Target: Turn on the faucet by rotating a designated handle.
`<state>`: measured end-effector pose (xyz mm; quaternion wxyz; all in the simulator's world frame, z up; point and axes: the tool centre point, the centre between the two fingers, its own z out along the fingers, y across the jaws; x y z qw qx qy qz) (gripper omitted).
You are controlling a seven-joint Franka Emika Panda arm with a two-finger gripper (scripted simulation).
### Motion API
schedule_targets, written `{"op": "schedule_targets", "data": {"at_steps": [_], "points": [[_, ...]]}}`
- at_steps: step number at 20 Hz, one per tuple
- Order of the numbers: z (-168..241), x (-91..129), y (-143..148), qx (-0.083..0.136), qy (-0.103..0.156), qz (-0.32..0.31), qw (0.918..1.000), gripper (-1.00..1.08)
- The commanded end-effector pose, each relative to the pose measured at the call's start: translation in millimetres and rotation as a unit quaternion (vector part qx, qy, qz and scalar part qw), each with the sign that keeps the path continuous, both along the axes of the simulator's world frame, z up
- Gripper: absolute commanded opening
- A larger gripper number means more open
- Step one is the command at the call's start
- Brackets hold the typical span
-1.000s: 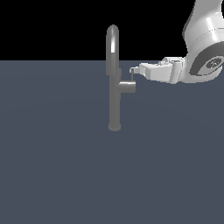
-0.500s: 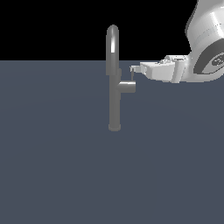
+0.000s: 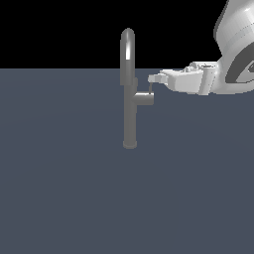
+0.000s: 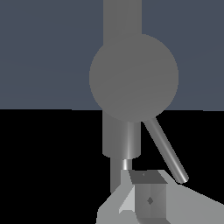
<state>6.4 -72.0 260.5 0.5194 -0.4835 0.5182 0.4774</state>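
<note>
pincer [image 3: 155, 78] reached in from the exterior view's right, tip at the handle [image 3: 150, 88]; open or closed could not be told. handle stood on the side stub of the faucet [image 3: 129, 94], upright on the counter [image 3: 59, 188]. contact step; next, push the handle round.

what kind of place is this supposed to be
Most likely a bare simulated test scene, not a real kitchen or bathroom. A lone grey faucet stands straight on a flat, featureless blue-grey floor with no sink or wall, the background is plain black, and a white robot arm reaches in beside it.
</note>
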Motion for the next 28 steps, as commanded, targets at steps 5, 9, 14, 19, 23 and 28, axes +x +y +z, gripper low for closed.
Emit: {"op": "schedule_targets", "data": {"at_steps": [5,9,14,19,23,28], "points": [[-9,-18,1,0.001,0.002,0.001,1.0000,-1.00],[-17,-33,2,0.002,0.004,0.003,1.0000,-1.00],[-20,-36,2,0.001,-0.002,0.002,1.0000,-1.00],[-47,-53,4,0.003,0.004,0.003,1.0000,-1.00],[-41,-45,3,0.001,-0.008,0.003,1.0000,-1.00],[-75,-52,4,0.002,0.003,0.003,1.0000,-1.00]]}}
